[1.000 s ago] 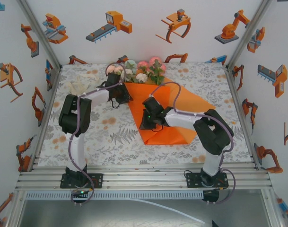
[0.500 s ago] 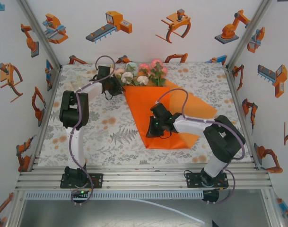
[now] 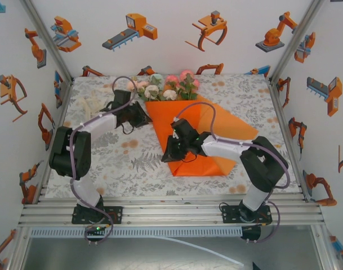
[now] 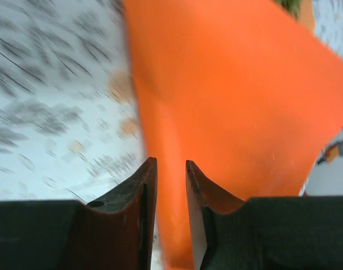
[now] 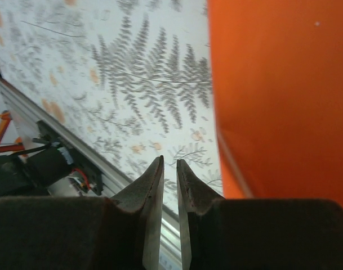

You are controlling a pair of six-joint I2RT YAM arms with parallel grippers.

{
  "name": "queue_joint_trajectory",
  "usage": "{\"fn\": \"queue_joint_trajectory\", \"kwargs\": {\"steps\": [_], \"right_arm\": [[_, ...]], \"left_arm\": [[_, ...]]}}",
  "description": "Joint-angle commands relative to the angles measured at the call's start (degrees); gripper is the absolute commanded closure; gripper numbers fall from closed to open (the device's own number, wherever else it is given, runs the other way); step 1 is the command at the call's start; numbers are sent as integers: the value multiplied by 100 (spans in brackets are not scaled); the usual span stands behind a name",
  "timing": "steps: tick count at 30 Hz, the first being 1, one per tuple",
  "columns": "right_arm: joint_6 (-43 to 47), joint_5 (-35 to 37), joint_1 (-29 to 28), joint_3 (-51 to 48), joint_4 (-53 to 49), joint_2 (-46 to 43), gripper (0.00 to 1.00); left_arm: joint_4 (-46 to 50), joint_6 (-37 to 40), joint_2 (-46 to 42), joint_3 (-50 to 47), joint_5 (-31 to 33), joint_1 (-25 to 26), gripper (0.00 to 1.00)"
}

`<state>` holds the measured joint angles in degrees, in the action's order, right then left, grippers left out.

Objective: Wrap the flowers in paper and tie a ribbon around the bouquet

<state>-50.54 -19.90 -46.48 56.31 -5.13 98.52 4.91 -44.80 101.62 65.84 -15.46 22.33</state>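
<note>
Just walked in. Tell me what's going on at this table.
Two robot arms are wrapping flowers in a big orange paper. The flowers lie at the far end of the paper, which is partly folded into a rough cone on the tablecloth. The left gripper is part open and empty above the paper's left edge near the blooms. The right gripper, jaws nearly shut on nothing, hovers over the tablecloth just beside the paper's lower left edge. The wrap is not yet finished.
</note>
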Motion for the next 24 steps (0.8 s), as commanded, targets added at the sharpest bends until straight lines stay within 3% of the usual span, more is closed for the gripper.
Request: {"fn": "queue_joint_trajectory", "kwargs": {"steps": [1, 4, 13, 21, 24], "right_arm": [[-4, 161, -10, -55, -219, 97, 81], [114, 518, 11, -159, -571, -22, 83], [198, 361, 95, -674, -395, -44, 83], [265, -558, 113, -774, -86, -394, 83], [174, -444, 255, -817, -111, -737, 82]], "left_arm": [[-93, -247, -10, -318, 133, 397, 72], [-102, -258, 321, -268, 299, 537, 75], [-52, -48, 1257, 397, 526, 356, 79], [5, 110, 1775, 1050, 379, 7, 79], [2, 138, 1720, 1134, 251, -61, 79]]}}
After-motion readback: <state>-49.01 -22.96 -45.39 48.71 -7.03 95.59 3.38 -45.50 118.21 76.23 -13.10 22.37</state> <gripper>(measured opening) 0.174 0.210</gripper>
